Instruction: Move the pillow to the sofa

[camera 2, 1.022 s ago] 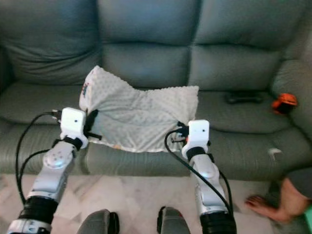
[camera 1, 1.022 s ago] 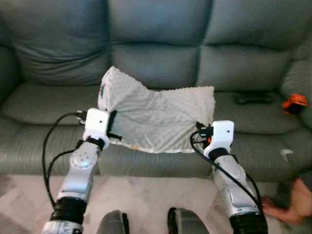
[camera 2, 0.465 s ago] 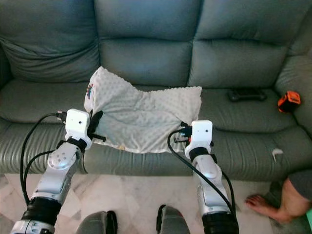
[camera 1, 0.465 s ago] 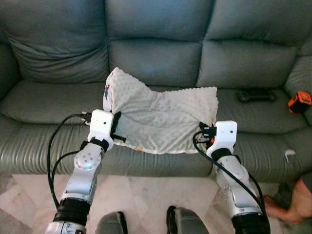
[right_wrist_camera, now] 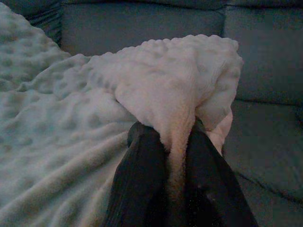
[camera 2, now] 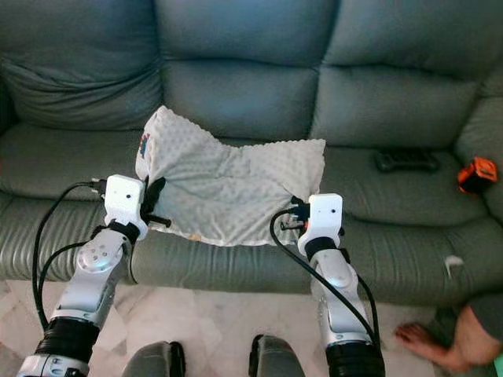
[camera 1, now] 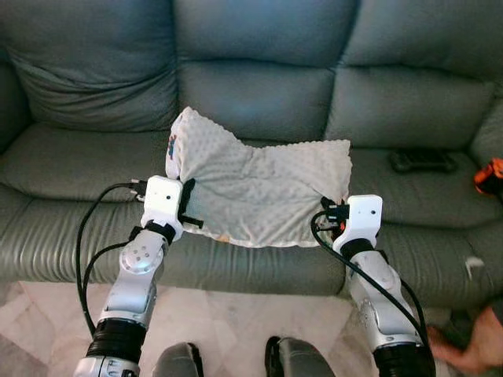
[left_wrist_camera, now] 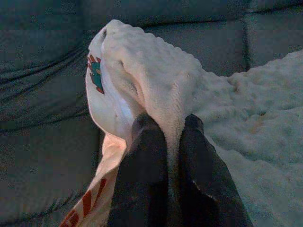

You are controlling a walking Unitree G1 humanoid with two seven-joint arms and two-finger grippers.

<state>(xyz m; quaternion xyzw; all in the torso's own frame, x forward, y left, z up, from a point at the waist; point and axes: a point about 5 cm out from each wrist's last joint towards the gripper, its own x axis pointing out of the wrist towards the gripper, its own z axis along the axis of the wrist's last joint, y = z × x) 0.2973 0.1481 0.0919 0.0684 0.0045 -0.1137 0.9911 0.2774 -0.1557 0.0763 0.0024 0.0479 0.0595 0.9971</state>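
The left gripper [left_wrist_camera: 166, 124] was clenched on a bunched fold of the white, nubbly-textured fabric pillow [camera 1: 263, 187], its two black fingers [left_wrist_camera: 143, 161] pressed together with the cloth squeezed between them. The right gripper [right_wrist_camera: 165, 135] was clenched likewise on a fold at the pillow's opposite end. Each held one side: the left near the raised corner that bears a small coloured patch, the right near the other near corner.

Between the two grippers the pillow stretched crosswise, its long axis running from the robot's left to its right, parallel to the front edge of the grey-green leather sofa [camera 1: 78, 165]. It lay ahead of both grippers, over the middle seat cushion, with its near border hanging at or just past the seat's front edge and its far border reaching toward the backrest. Whether its underside already rested fully on the seat could not be told; the middle sagged as if it touched the cushion, while the gripped ends stood lifted.

Both arms were about equally near, so the coming move probably turned on carrying the pillow a little farther forward, away from the front edge, and then letting go on both sides together.

Farther out, toward the right end of the seat, lay a dark, flat remote-like object [camera 1: 423, 160] and a small orange-and-black thing [camera 2: 476, 173]. A person's bare foot [camera 2: 424, 339] rested on the pale floor by the sofa's right front corner.
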